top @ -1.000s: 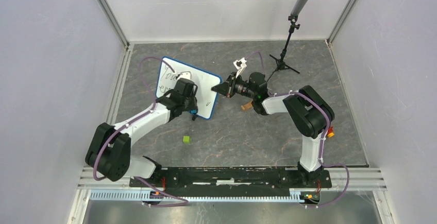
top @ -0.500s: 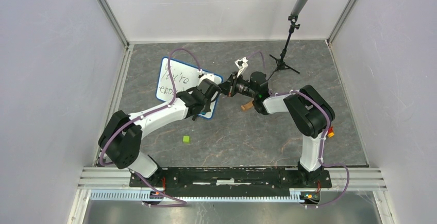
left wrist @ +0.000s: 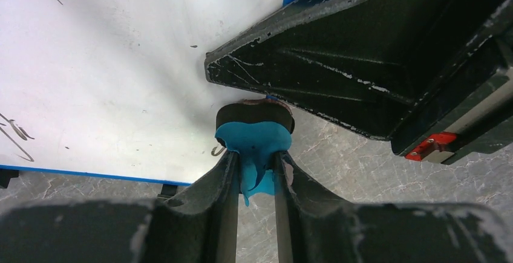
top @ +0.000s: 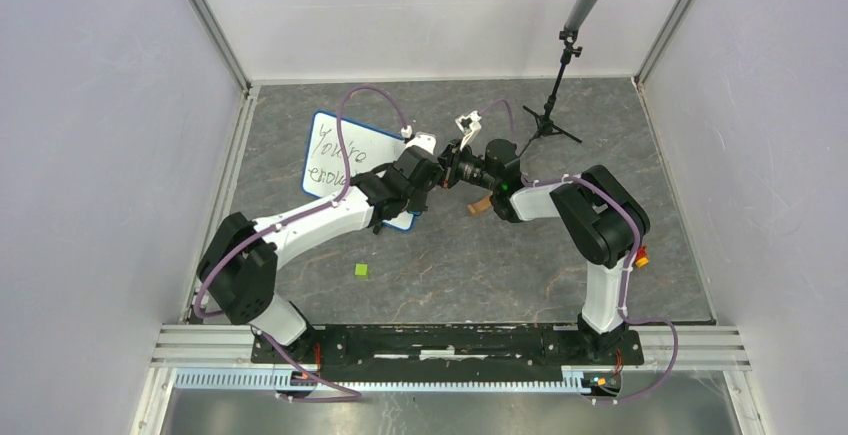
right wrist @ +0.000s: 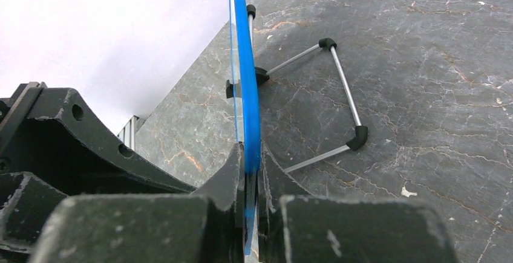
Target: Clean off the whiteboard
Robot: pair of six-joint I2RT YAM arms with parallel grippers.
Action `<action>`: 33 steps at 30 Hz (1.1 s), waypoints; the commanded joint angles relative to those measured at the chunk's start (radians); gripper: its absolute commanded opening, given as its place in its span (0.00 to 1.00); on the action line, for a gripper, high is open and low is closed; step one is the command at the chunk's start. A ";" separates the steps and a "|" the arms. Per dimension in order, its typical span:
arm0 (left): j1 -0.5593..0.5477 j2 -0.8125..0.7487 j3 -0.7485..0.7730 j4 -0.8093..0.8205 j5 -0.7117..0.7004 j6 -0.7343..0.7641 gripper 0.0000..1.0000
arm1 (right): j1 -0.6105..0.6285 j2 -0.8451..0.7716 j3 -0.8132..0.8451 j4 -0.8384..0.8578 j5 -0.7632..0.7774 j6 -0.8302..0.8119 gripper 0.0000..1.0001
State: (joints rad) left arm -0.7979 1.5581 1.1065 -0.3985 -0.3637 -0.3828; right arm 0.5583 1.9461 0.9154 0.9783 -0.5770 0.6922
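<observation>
The whiteboard (top: 345, 155) stands tilted at the back left, blue-framed, with black handwriting on its left half. My right gripper (right wrist: 248, 160) is shut on the board's blue right edge (right wrist: 247, 94). The board's wire stand (right wrist: 339, 87) rests on the floor behind it. My left gripper (left wrist: 254, 166) is shut on a blue eraser (left wrist: 254, 139). The eraser's black pad presses the board's face (left wrist: 121, 63) near its lower right corner, close under the right gripper's fingers (left wrist: 339, 51). This part of the board is white with a few faint strokes.
A microphone on a tripod stand (top: 556, 85) rises at the back right. A small green cube (top: 361, 270) lies on the grey floor in front of the board. A brown object (top: 479, 206) lies under the right forearm. White walls enclose the cell on three sides.
My left arm has swept the eraser rightward across the board, from its middle to its right edge, uncovering the handwriting on the left. The right arm and the board have stayed put.
</observation>
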 commanded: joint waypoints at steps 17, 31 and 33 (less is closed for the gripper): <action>0.127 -0.119 -0.277 0.093 0.019 -0.065 0.17 | 0.022 0.000 0.002 0.060 -0.029 -0.060 0.00; 0.303 -0.199 -0.278 0.075 0.089 -0.063 0.17 | 0.022 0.005 0.006 0.060 -0.030 -0.060 0.00; 0.329 -0.203 -0.257 0.080 0.092 -0.056 0.17 | 0.022 0.008 0.007 0.060 -0.032 -0.060 0.00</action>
State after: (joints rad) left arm -0.5346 1.3933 0.8234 -0.3206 -0.2054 -0.4496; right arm 0.5743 1.9480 0.9157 0.9943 -0.5758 0.6914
